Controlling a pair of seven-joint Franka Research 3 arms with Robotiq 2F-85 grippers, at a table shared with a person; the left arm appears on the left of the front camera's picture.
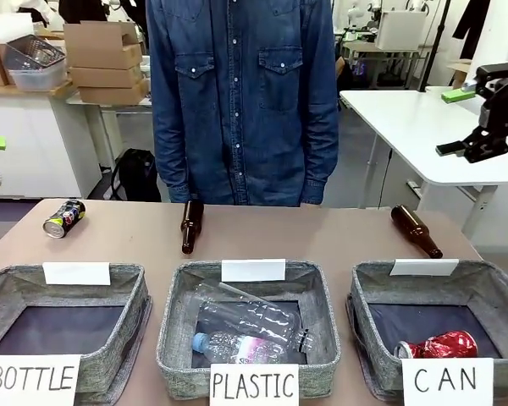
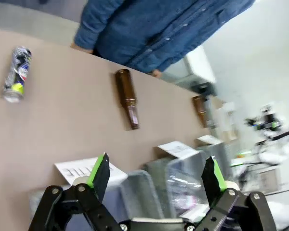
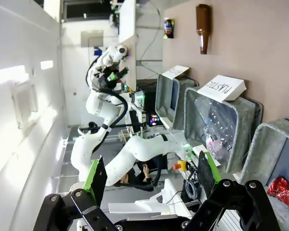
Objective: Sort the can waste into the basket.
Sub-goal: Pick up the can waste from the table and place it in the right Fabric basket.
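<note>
My left gripper (image 2: 155,166) and right gripper (image 3: 151,166) gape wide, empty. The dark can (image 1: 64,218) lies near the table's (image 1: 322,237) far left corner. It looks light, thin-walled and likely to roll, so I'd pinch its middle gently. The red can (image 1: 436,347) lies in the basket (image 1: 491,279).

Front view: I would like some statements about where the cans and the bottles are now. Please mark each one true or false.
1. The red can lies inside the CAN basket. True.
2. The dark can lies in a basket. False: it lies on the table, near its far left corner.
3. A brown bottle and a second brown bottle lie on the table. True.
4. The middle basket holds a can. False: the PLASTIC basket holds clear plastic bottles.
</note>
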